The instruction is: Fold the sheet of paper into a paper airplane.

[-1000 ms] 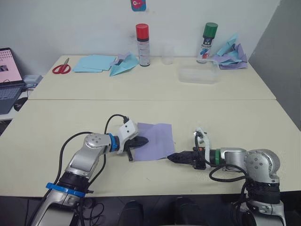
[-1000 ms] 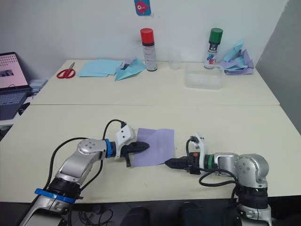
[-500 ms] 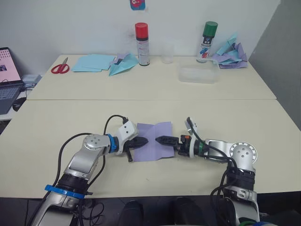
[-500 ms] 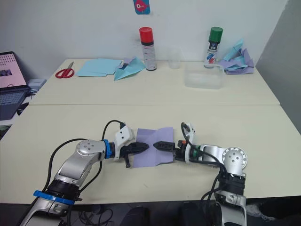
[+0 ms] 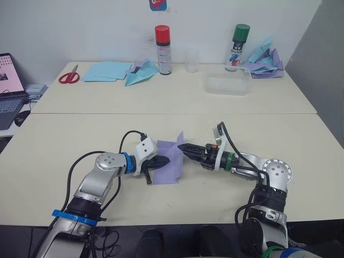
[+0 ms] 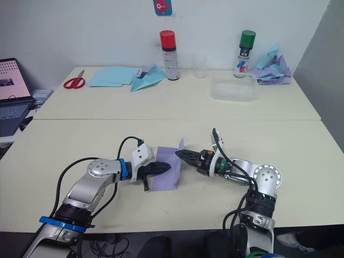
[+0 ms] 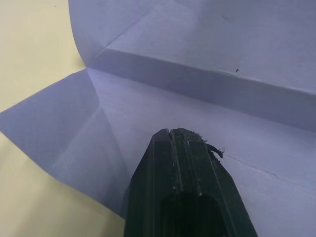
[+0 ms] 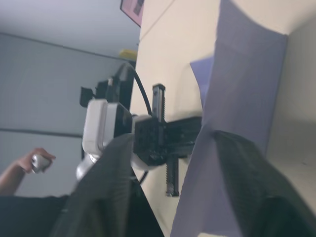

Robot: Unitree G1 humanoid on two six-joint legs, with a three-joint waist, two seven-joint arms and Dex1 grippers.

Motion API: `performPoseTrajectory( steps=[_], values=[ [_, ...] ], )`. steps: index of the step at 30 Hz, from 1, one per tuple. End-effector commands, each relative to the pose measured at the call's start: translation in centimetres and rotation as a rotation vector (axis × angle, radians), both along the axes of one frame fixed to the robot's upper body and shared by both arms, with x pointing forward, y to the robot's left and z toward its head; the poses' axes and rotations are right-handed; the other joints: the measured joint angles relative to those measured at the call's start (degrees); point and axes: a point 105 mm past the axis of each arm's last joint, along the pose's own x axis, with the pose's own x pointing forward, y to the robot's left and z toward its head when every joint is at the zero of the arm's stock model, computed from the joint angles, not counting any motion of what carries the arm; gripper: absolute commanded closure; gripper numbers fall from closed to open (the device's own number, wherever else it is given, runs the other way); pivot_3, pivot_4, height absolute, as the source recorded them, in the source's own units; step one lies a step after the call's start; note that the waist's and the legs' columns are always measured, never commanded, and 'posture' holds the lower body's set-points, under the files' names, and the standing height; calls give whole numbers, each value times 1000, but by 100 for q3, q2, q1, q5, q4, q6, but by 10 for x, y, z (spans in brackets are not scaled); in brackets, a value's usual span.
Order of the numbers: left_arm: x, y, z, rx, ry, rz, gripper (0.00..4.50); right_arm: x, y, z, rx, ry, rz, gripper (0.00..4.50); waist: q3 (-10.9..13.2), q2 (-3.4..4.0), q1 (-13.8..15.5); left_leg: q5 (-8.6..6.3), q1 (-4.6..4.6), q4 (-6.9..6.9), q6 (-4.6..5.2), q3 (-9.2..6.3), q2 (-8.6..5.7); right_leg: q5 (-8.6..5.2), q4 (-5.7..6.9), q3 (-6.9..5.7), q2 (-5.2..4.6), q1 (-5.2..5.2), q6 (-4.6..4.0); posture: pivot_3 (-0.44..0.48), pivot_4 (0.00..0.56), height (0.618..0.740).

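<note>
Two desks [image 5: 161, 102] stand pushed together, and the clutter sits along the far edge of the back one. From the left: red-handled scissors [image 5: 69, 78], a stack of light blue sheets [image 5: 107, 71], a light blue paper plane [image 5: 141, 73], a red-capped spray can [image 5: 162, 50], a clear cup [image 5: 191, 61], a clear shallow box [image 5: 227, 85], a green-capped spray can [image 5: 237, 48], and a heap of blue and purple paper planes [image 5: 263, 61] at the far right corner. A laptop [image 5: 9, 91] rests off the left edge. None of it stands between the arms and the work.

On the near desk, toward the middle of its front half, lies the sheet of paper [image 5: 169, 164]. Its left part is flat on the desk; its right side is lifted and curls upward.

The left gripper [image 5: 161, 161] lies low over the left part of the sheet, its two black fingers [image 7: 180, 163] pressed together, tips touching the paper beside a raised crease.

The right gripper [image 5: 185, 148] reaches in from the right, its fingers [image 8: 247, 182] spread with the raised right edge of the sheet standing between them; whether they pinch it I cannot tell.

In the right wrist view a person's hand [image 8: 30, 160] holds a small grey object.
</note>
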Motion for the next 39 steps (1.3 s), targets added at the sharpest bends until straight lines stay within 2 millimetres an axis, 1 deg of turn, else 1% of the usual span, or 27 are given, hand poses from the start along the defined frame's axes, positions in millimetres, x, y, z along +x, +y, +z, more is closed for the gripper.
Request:
performPoseTrajectory(
  steps=[1,4,5,9,12,14,16,17,19,20,22,23,25,28,30,33,35,39],
  values=[
    [2,9,-15,60,38,46,4500,5,2,12,47,-29,-12,3144,1,1,0,0,0,0,0,0,0,0,0,0,0,-1,0,0,150,740],
    [2,10,-14,61,36,47,4500,7,5,9,53,-7,-26,4336,1,2,-1,0,0,0,0,0,0,0,0,1,0,-1,0,0,150,740],
    [2,10,-14,61,35,47,4500,7,5,8,53,-3,-28,4469,1,2,-1,0,0,0,0,0,0,0,0,1,0,-1,0,0,150,740],
    [2,10,-15,63,33,49,4500,7,11,0,41,19,-29,4469,3,4,-3,0,-1,-1,0,1,0,0,0,2,0,-2,0,0,150,740],
    [1,10,-16,66,32,48,4500,9,12,-2,41,21,-35,4469,3,4,-4,0,-1,-1,0,0,0,0,0,1,0,-2,0,0,150,740],
    [0,10,-16,68,32,47,4500,11,12,0,31,2,-38,4469,3,5,-5,0,-1,-1,0,1,0,0,-1,2,0,-2,0,0,150,740],
    [-1,11,-16,69,31,48,4500,13,5,6,-4,-51,-34,4469,4,5,-5,0,-1,-1,0,0,0,0,-1,2,0,-3,0,0,150,740],
    [-1,12,-16,71,31,49,4500,11,-1,10,-61,-116,-14,4469,4,6,-5,0,-1,-2,0,1,1,0,-1,2,-1,-3,0,0,150,740],
    [-3,14,-16,74,31,50,4500,-1,-10,17,-164,-240,64,4469,9,10,-3,0,-6,-2,0,2,0,-1,-4,4,-4,-8,0,0,150,740],
    [-3,15,-16,76,31,51,4500,-9,-15,21,-205,-305,110,4469,9,10,-4,0,-25,-1,0,3,0,0,-5,4,-10,-25,0,0,150,740],
    [-3,15,-17,76,30,52,4500,-24,-24,23,-283,-412,195,4469,9,9,-8,0,-39,-1,0,3,-3,-2,-14,3,-10,-32,2,0,150,740],
    [-4,16,-17,76,30,52,4500,-32,-28,21,-327,-465,239,4469,9,10,-8,-1,-40,-2,1,3,-3,-3,-16,3,-10,-34,3,0,150,740],
    [-5,16,-17,75,29,52,4500,-43,-39,9,-445,-575,324,4469,9,10,-7,-3,-41,-5,4,-4,-3,-5,-18,-5,-7,-35,1,0,150,740],
    [-6,15,-17,73,27,51,4500,-47,-54,-9,-590,-722,409,4469,10,8,-2,-3,-38,-4,5,-11,0,-7,-15,-12,-8,-35,-2,0,150,740],
    [-6,15,-18,72,27,52,4500,-50,-59,-17,-633,-780,456,4469,11,7,-3,-3,-34,-3,4,-11,0,-7,-12,-12,-7,-34,-2,0,150,740],
    [-7,15,-18,73,29,50,4500,-60,-61,-29,-660,-797,523,4469,12,5,-3,-3,-31,-2,4,-9,-1,-6,-10,-9,-7,-32,-1,0,150,740],
    [-7,15,-18,74,30,49,4500,-65,-57,-36,-644,-780,534,4469,12,4,-1,-3,-31,-2,4,-7,-2,-6,-10,-9,-5,-32,-1,0,150,740],
    [-7,15,-18,75,27,49,4500,-57,-46,-47,-615,-720,451,4469,14,0,-3,-3,-33,-1,4,-6,-2,-6,-9,-5,-3,-33,-1,0,150,740]
  ],
)
